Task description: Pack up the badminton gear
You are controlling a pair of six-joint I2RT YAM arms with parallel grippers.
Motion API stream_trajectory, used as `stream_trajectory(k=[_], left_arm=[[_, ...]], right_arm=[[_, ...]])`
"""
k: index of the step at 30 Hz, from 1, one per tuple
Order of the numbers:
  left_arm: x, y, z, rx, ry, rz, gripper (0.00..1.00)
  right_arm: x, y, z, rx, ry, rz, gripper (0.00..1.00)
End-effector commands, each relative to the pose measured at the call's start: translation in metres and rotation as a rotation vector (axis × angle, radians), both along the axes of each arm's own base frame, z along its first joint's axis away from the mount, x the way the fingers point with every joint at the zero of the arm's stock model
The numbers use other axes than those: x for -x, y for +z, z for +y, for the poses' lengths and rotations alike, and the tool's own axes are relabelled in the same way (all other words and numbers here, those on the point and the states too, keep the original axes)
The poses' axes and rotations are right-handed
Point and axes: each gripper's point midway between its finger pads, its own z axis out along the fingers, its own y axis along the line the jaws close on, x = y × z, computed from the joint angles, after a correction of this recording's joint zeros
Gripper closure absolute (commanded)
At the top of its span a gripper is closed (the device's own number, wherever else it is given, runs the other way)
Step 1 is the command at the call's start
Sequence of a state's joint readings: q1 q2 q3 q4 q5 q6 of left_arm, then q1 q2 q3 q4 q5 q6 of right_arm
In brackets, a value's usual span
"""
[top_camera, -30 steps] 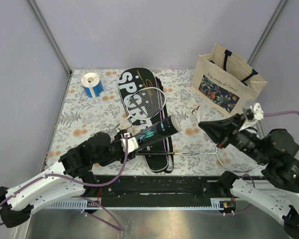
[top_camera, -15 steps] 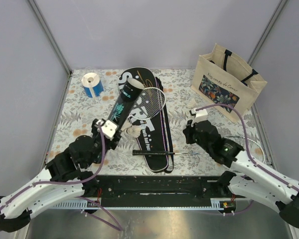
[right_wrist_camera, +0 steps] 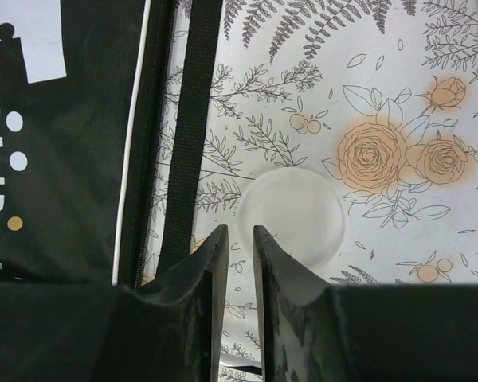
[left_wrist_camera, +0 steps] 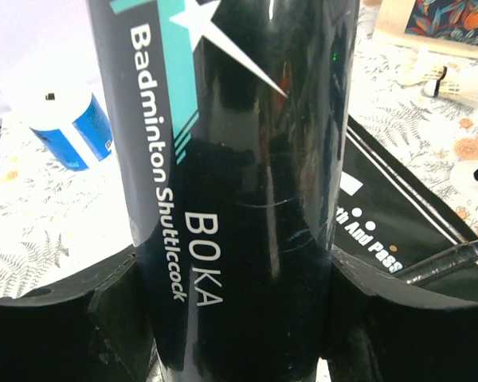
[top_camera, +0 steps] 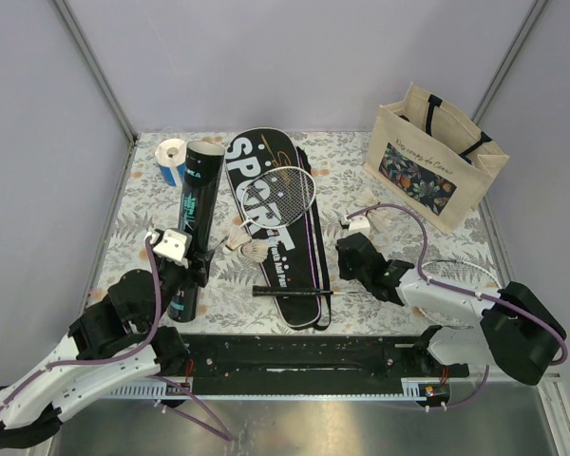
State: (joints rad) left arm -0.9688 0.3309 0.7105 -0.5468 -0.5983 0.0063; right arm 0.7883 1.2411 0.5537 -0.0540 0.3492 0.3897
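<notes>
Badminton gear (top_camera: pixel 299 256) sits unpacked on the flowered table (top_camera: pixel 138 228), with the job barely under way. My left gripper (left_wrist_camera: pixel 235 306) is spread wide and clamped around the lower part of the long black tube (left_wrist_camera: pixel 239 159). I hold the tube roughly upright at the left of the table, its top end near the blue-and-white tape roll (top_camera: pixel 174 157).

My right gripper (right_wrist_camera: pixel 239 239) hangs low over the cloth just right of the black SPORT case (top_camera: pixel 252 180). Its jaws are only a narrow slit apart and have hold of nothing. A pale round disc (right_wrist_camera: pixel 295 219) lies flat on the table at their tips. It may be the tube's lid, though the wrist view is too plain to settle it.

Everything else waits. One white-framed racket (top_camera: pixel 285 195) lies on top of the case rather than inside it. The handle of a second racket (top_camera: pixel 290 292) crosses the case's lower end, with its head off to the right by my arm. Two shuttlecocks (top_camera: pixel 256 249) lie loose beside the case and more rest near the beige tote bag (top_camera: pixel 437 161).

As I read it, the shuttlecocks must go into the tube, the tube must be capped, and both rackets must be slid into the case.
</notes>
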Motion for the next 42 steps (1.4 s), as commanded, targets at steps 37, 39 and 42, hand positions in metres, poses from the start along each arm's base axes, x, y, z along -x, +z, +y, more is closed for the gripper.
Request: stream_trajectory(k=[37,39,42], left_arm=[[-0.001,0.005,0.003,0.002,0.000,-0.049,1.00],[-0.001,0.005,0.003,0.002,0.000,-0.052,1.00],[-0.001,0.005,0.002,-0.002,-0.002,-0.054,1.00]], right_arm=[[-0.029,0.048,0.243,-0.581,0.363,-0.033,0.51],[-0.032,0.042,0.242,-0.560,0.335,-0.031,0.48],[-0.033,0.037,0.242,-0.542,0.320,-0.021,0.48]])
